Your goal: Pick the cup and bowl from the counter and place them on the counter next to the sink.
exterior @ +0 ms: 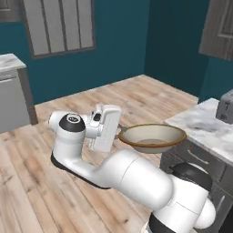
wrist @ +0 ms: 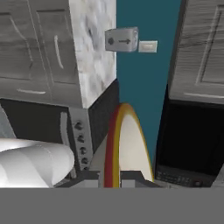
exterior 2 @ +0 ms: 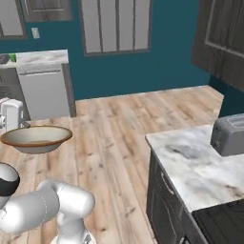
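Item, nearest: tool (wrist: 112,177), jaws nearly pressed together, pinching the thin rim of the bowl (exterior: 152,137); in the hand view I saw the rim rising edge-on between the two tips.

Item: bowl, held level in the air over the wood floor (exterior: 41,182), clear of any bench. I judged the hold narrow: one edge pinched, the whole width hanging out to the side, so a quick swing or a jolt from the base could twist it loose and drop it.

Item, beyond: marble bench (exterior: 207,127) with toaster (exterior 2: 228,134). I judged the bench corner near the bowl's far rim a likely snag if I turned that way.
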Tool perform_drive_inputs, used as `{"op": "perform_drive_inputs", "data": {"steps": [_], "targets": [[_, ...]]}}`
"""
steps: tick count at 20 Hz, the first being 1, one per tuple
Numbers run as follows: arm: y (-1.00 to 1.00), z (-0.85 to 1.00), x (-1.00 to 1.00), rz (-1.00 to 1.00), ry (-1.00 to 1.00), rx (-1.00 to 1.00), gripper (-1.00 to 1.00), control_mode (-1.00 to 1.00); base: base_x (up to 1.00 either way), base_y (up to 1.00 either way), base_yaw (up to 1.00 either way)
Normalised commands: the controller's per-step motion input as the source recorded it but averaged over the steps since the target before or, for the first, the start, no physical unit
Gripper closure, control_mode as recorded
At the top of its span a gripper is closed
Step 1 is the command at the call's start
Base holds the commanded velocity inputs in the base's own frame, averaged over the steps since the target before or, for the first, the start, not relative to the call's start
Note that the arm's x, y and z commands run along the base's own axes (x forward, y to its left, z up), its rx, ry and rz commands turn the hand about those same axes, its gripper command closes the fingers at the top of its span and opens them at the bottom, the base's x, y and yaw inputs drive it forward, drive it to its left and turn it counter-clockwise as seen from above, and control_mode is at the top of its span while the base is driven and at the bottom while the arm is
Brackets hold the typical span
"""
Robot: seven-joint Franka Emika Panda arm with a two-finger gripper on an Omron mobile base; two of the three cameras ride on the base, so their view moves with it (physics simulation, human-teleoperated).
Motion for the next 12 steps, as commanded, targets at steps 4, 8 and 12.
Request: {"op": "perform_drive_inputs", "data": {"steps": [4, 8, 12], "targets": [[0.0, 0.0, 0.0, 0.0, 0.0, 0.0, 1.0, 1.0, 1.0, 0.06, 0.55], [0.0, 0.0, 0.0, 0.0, 0.0, 0.0, 1.0, 1.0, 1.0, 0.0, 0.46], [0.0, 0.0, 0.0, 0.0, 0.0, 0.0, 1.0, 1.0, 1.0, 0.02, 0.36]]}}
